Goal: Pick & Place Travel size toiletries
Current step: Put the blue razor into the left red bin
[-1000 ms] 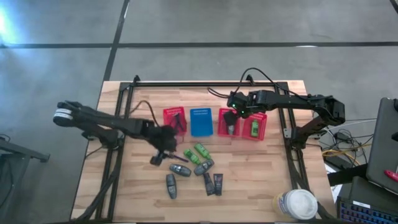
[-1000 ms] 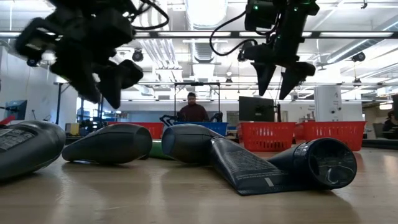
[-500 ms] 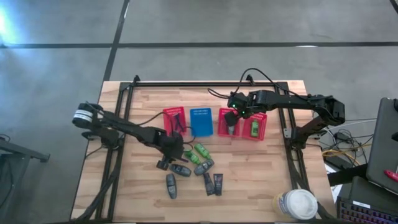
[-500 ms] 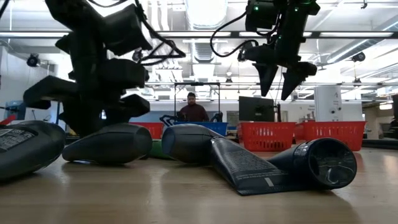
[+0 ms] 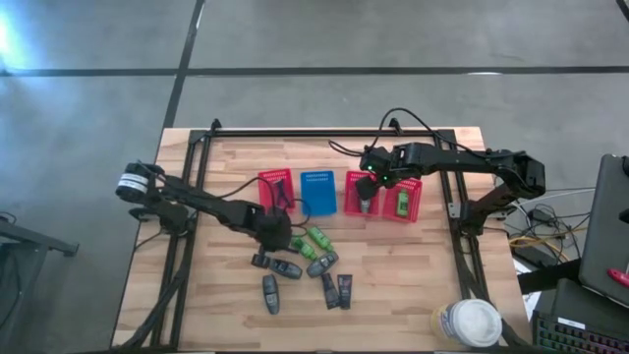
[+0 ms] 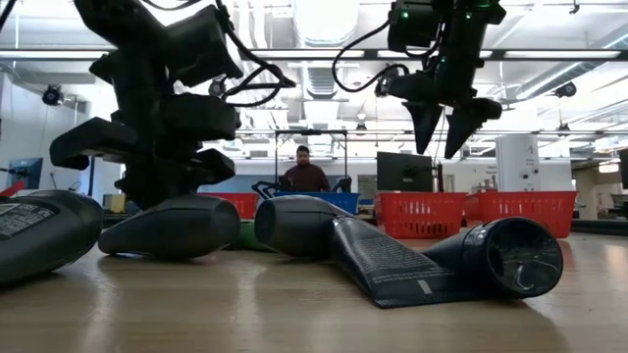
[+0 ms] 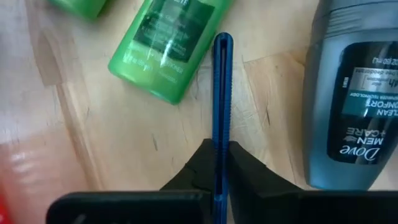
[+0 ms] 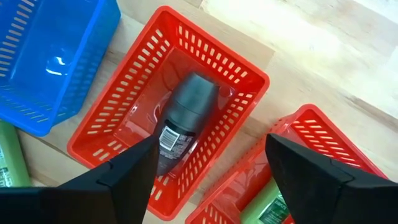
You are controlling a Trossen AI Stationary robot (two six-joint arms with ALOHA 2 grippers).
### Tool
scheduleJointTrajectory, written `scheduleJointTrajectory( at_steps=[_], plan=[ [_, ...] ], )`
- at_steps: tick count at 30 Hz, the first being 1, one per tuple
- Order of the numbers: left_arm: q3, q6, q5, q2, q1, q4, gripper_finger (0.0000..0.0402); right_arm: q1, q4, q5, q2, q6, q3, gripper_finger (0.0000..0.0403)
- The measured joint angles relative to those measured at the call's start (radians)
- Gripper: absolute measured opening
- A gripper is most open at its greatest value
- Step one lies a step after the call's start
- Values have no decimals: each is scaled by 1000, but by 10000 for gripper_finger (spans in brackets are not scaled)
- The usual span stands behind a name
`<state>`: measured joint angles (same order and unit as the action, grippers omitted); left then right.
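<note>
Toiletries: your left pincer (image 7: 219,163) pinches a thin blue piece (image 7: 222,93), plain only from its wrist; right pincer (image 8: 208,165) gapes over a red basket (image 8: 242,74).

left gripper (image 5: 274,232) among toiletries (image 5: 307,264), baskets (image 5: 316,193) behind

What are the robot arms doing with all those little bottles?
They are sorting travel toiletries into small baskets. The left gripper is down among the loose items on the table, its jaws pinched on a thin blue piece that lies between a green tube and a grey Dove tube. The right gripper hangs open above a red basket that already has a dark grey bottle in it. More tubes wait on the wooden table.
</note>
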<state>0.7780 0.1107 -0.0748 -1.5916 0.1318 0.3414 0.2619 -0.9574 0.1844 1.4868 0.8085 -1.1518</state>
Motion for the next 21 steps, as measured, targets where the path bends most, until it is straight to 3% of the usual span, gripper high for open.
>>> scheduleJointTrajectory(
  at_steps=[4, 8, 12, 14, 16, 19, 21],
  plan=[
    [19, -105, 10, 51, 0, 142, 23, 0, -11, 0, 0, 0, 0, 280],
    [30, -335, 50, 191, 0, 207, 20, 0, -12, 0, 0, -4, 0, 274],
    [15, -843, 164, 344, -49, 206, 20, 0, -11, 5, 0, -6, 0, 269],
    [6, -1125, 265, 410, -85, 198, 23, 0, -9, 22, 0, -8, 1, 267],
    [-12, -1297, 374, 456, -117, 197, 25, 1, -7, 28, 0, -8, 1, 265],
    [-55, -1369, 483, 494, -173, 112, 23, 1, 4, 36, 0, -8, 1, 266],
    [-92, -1372, 485, 492, -218, 23, 21, 1, 5, 42, 0, -8, 1, 271]
  ],
)
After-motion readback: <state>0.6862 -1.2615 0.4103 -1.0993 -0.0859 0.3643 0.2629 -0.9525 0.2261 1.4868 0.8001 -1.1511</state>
